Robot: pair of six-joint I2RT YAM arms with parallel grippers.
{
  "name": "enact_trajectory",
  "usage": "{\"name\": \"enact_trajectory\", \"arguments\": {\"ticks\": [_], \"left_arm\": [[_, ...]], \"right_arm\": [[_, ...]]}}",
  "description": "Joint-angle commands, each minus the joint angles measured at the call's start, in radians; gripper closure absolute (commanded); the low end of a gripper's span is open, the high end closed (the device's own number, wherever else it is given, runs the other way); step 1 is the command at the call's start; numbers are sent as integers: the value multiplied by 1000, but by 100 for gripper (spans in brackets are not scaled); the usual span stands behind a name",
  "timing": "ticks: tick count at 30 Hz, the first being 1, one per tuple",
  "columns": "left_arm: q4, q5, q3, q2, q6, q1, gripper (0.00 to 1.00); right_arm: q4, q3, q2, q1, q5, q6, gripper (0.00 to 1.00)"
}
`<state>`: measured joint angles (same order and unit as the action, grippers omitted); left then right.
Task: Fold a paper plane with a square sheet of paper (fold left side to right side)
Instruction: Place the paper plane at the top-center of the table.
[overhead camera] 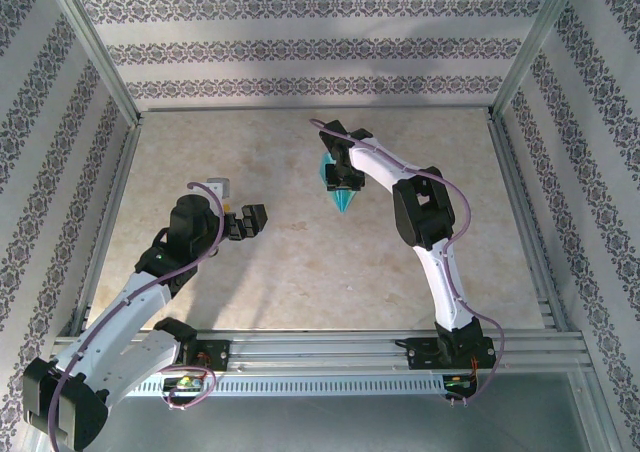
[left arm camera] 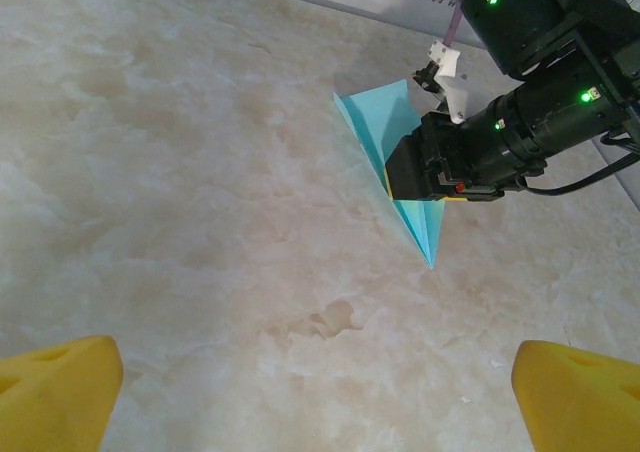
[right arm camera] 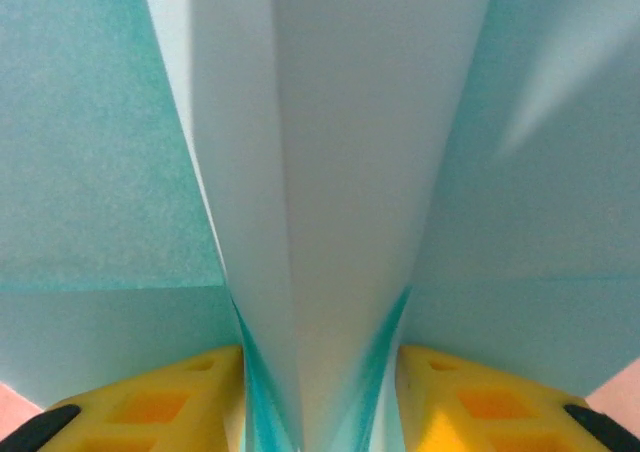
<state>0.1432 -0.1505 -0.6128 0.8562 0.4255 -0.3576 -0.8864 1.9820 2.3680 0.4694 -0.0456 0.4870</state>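
Paper plane is seen on tabletop, mid-rear, nose pointed toward arm bases, keel bracketed by yellow fingers of right gripper; whether paper is pinched or merely flanked by jaws can't be told. Left gripper is held w/ jaws spread wide, well apart from plane.

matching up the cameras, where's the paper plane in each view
top external: paper plane just above centre, under the right gripper.
left wrist: right of centre, upper half, tip pointing down.
right wrist: close up, keel down the middle between yellow fingers.
shared landmark: the right gripper around the paper plane.
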Motion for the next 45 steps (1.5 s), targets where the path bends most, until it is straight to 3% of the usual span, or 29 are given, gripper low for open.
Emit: {"name": "enact_trajectory", "arguments": {"ticks": [1, 31, 43, 45], "left_arm": [[7, -12, -20, -2, -10, 15, 0], [4, -5, -26, -11, 8, 14, 0], [40, 55, -46, -17, 49, 21, 0], [52, 61, -52, -20, 59, 23, 0]], "right_arm": [[-23, -13, -52, 15, -30, -18, 55], [-14, -72, -191, 50, -93, -51, 40], [75, -279, -442, 69, -160, -95, 21], [90, -325, -501, 69, -166, -99, 12]]}}
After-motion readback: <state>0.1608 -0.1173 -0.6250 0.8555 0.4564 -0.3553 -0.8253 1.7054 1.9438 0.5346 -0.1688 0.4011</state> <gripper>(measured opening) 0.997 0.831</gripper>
